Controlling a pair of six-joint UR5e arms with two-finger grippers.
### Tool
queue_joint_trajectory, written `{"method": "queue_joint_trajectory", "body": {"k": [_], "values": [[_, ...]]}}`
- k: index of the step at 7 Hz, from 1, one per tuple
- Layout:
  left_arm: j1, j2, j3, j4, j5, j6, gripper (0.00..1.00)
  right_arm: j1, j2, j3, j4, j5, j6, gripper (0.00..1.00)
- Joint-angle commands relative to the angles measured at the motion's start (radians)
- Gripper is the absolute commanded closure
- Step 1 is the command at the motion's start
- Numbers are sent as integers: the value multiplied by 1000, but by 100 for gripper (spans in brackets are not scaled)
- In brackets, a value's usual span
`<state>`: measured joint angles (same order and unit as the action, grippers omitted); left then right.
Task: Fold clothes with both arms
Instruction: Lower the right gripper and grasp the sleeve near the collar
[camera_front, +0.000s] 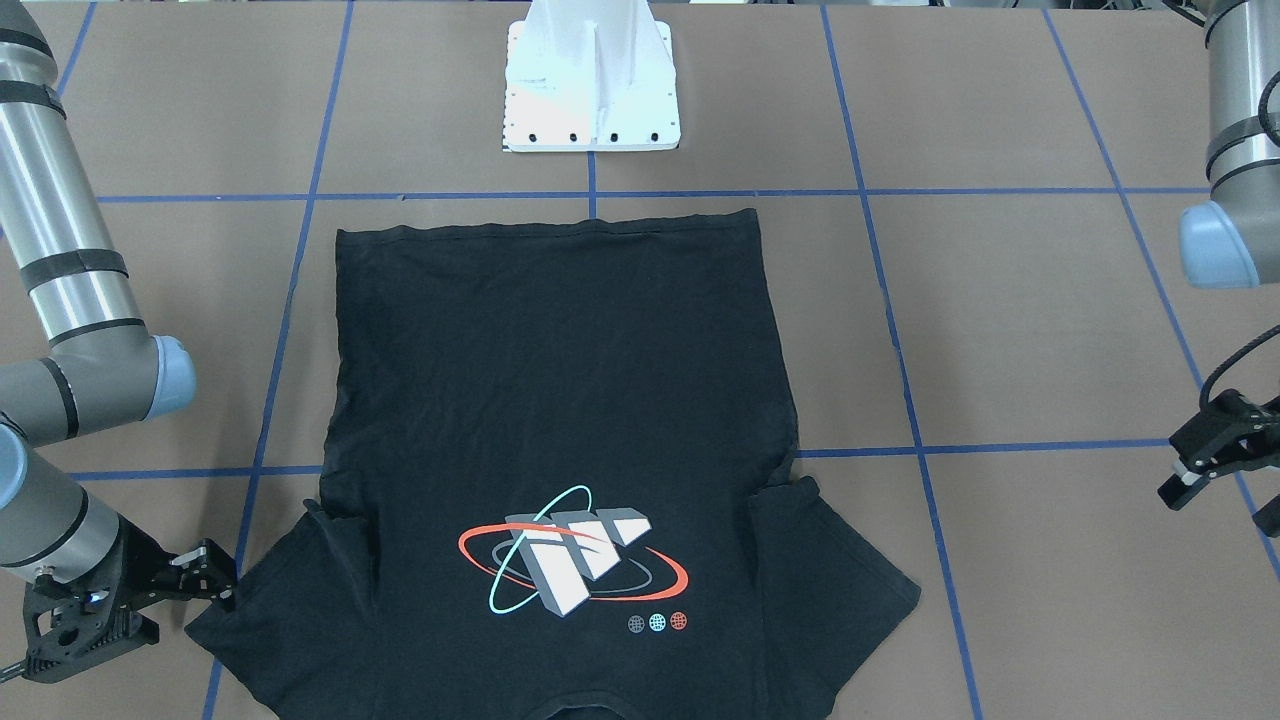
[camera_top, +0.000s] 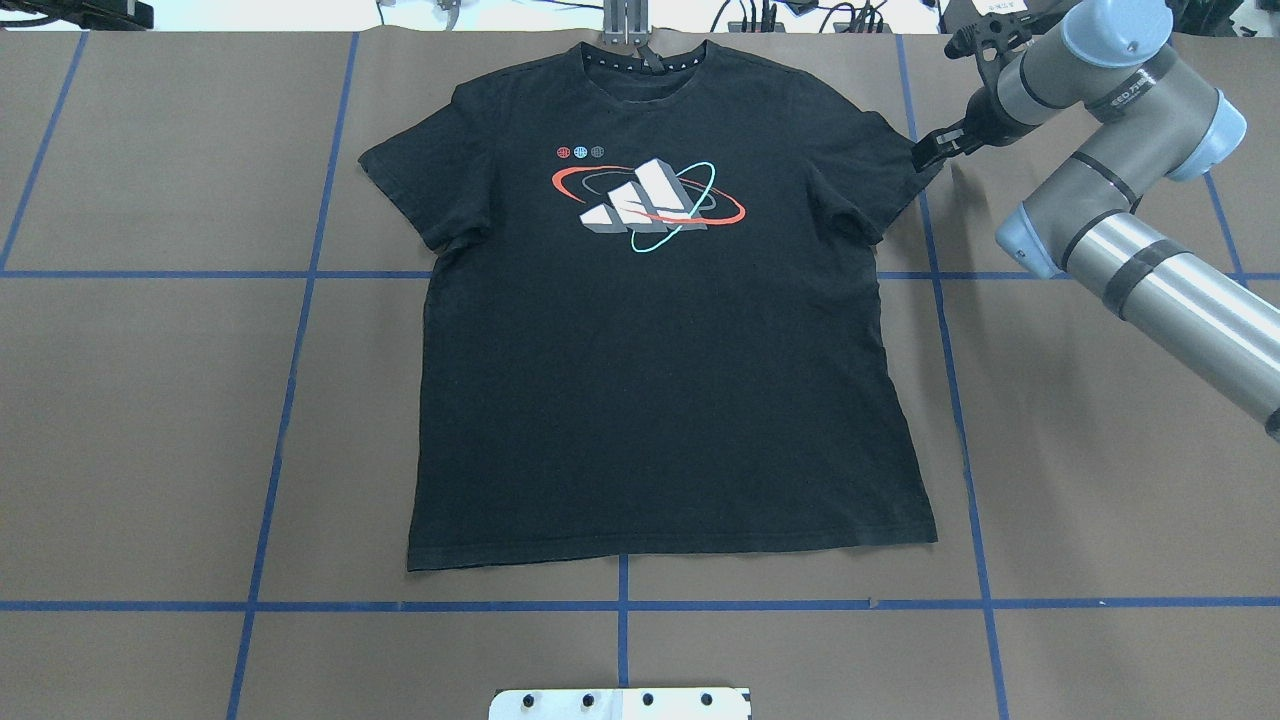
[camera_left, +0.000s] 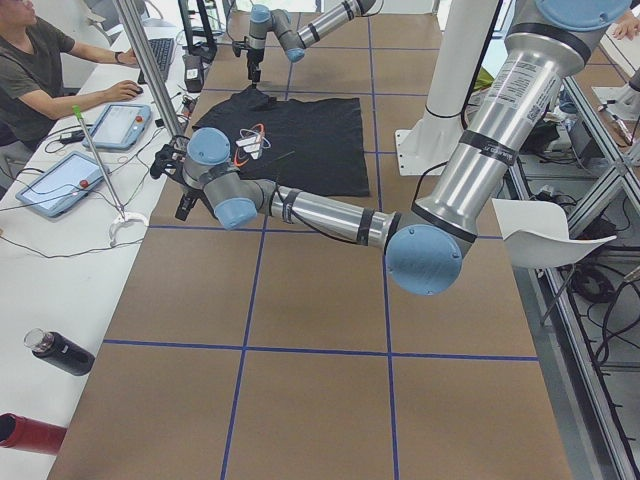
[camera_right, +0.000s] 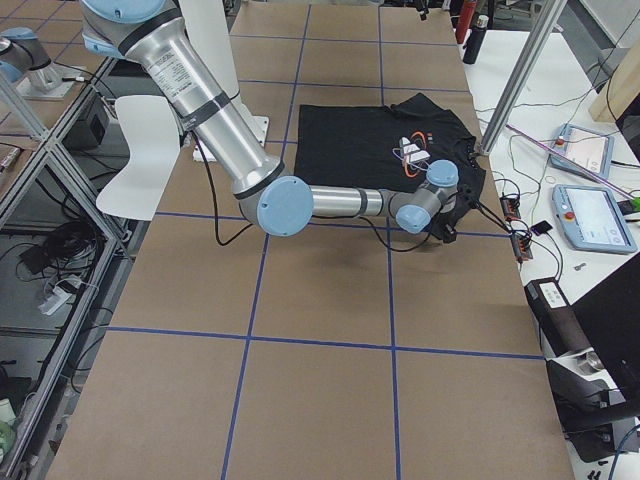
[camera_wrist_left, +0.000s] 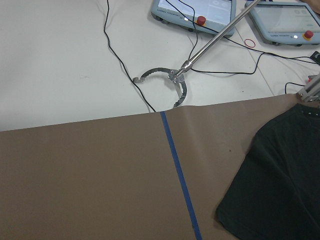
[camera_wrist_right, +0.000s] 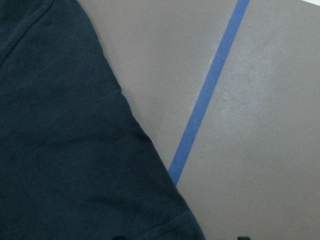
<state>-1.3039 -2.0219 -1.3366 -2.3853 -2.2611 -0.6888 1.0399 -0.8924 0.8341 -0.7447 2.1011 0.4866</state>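
Right pincer (camera_top: 925, 150): tips apart, sleeve hem (camera_top: 885, 165) touching them | left pincer (camera_front: 1185, 480): wide open; T-shirt (camera_top: 660, 380) well apart from it, flat, print up on tabletop (camera_top: 1100, 450) | risk, we judge: lone right-side pinch drags shirt askew, or catches one layer only.

You see a matt black cloth T-shirt (camera_top: 660, 400) on the matt brown paper-covered table (camera_top: 150, 420); the right arm's silver metal tube (camera_front: 60, 230) gleams smooth.
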Motion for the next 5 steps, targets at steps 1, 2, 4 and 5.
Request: {"method": "queue_joint_trajectory", "body": {"k": [1,2,4,5], "values": [[0,-1,-1,0,0,-2,0,-1,1,-13,-2,-3,1,27],[0,-3,-6,0,-2,-5,0,-1,3,-16,-2,-4,3,27],[0,-1,-6,0,-2,-9,0,-4,19,-24,-4,-9,3,34],[0,-1,-6,0,-2,-9,0,-4,23,-29,-5,-10,3,37]]}}
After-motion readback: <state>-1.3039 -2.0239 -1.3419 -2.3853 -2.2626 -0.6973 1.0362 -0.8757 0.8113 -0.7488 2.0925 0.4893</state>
